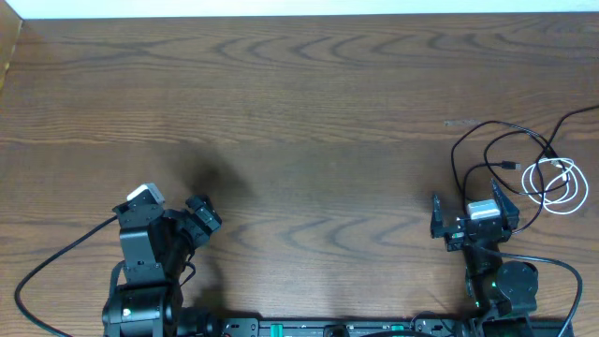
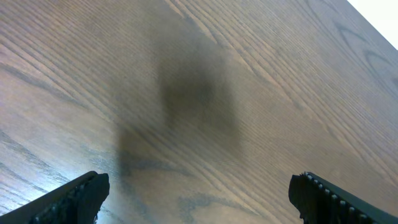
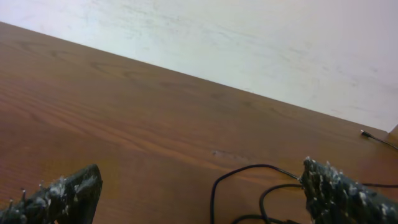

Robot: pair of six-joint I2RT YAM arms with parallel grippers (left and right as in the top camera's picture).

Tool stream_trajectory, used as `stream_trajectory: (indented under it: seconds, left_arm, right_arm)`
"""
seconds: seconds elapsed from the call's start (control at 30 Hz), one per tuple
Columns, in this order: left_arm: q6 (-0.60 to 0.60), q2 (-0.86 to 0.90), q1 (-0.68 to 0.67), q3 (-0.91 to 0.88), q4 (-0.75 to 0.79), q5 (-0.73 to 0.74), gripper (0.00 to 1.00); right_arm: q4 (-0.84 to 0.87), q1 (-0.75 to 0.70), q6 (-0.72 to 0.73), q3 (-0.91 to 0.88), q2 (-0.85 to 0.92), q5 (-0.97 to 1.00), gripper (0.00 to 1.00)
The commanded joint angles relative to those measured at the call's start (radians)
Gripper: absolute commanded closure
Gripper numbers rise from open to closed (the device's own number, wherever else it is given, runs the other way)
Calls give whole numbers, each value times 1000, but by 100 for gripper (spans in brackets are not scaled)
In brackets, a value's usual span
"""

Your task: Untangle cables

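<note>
Cables are lying in a loose tangle at the right edge of the wooden table (image 1: 299, 94) — thin black cords (image 1: 510, 127) are looping over one another, and a white cord (image 1: 562, 168) is sitting coiled just beside them, to their right. The right gripper (image 1: 466, 198) is hovering just to the near left of the tangle with its jaws spread wide, holding nothing. In the right wrist view, black loops (image 3: 247, 166) are curving close by the right finger (image 3: 329, 186), though whether they are touching it cannot be told. The left gripper (image 1: 173, 206) is hanging well apart from the cords, over bare wood on the left side — its jaws are also standing wide and gripping nothing, and its shadow is falling on the wood grain beneath it.
</note>
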Motion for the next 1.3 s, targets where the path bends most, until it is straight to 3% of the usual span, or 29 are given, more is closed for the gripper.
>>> stream_trajectory:
  seconds: [0.0, 0.4, 0.97, 1.1, 1.27]
  left_arm:
    - [5, -30, 3, -27, -3, -17, 2]
    - [5, -299, 3, -218, -3, -17, 2]
    - [5, -539, 3, -218, 93, -17, 2]
    - [5, -559, 3, -219, 157, -17, 2]
    - [5, -559, 5, -226, 352, -17, 2]
  right_arm:
    - [-5, 3, -6, -2, -8, -3, 1]
    - [-5, 3, -6, -2, -8, -3, 1]
    - [-5, 3, -6, -2, -8, -3, 1]
    - [-5, 3, -6, -2, -8, -3, 1]
    - [-5, 3, -6, -2, -8, -3, 1]
